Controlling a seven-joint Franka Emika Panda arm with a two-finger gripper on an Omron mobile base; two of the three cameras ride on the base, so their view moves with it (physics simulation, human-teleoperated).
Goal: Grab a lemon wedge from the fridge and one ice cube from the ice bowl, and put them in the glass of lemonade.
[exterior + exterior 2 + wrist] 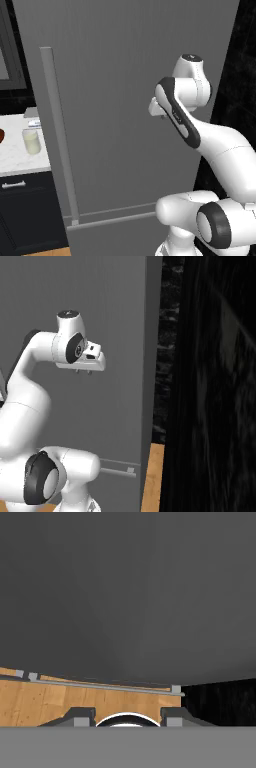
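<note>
The fridge (125,75) is a tall grey cabinet with its door shut and a long vertical bar handle (59,135) near its left edge. My gripper (83,372) hangs just in front of the door at mid height, pointing down; in the hand view its fingertips (80,717) stand apart with nothing between them. The glass of lemonade (31,141) stands on the pale counter (20,160) left of the fridge. A reddish-brown sliver at the picture's left edge is the ice bowl (1,135). The lemon wedge and the ice cube are hidden.
A horizontal bar handle (110,220) crosses the fridge's lower part. Dark cabinets with a drawer pull (14,185) sit under the counter. A black wall (210,381) stands right of the fridge, with wooden floor (155,476) below.
</note>
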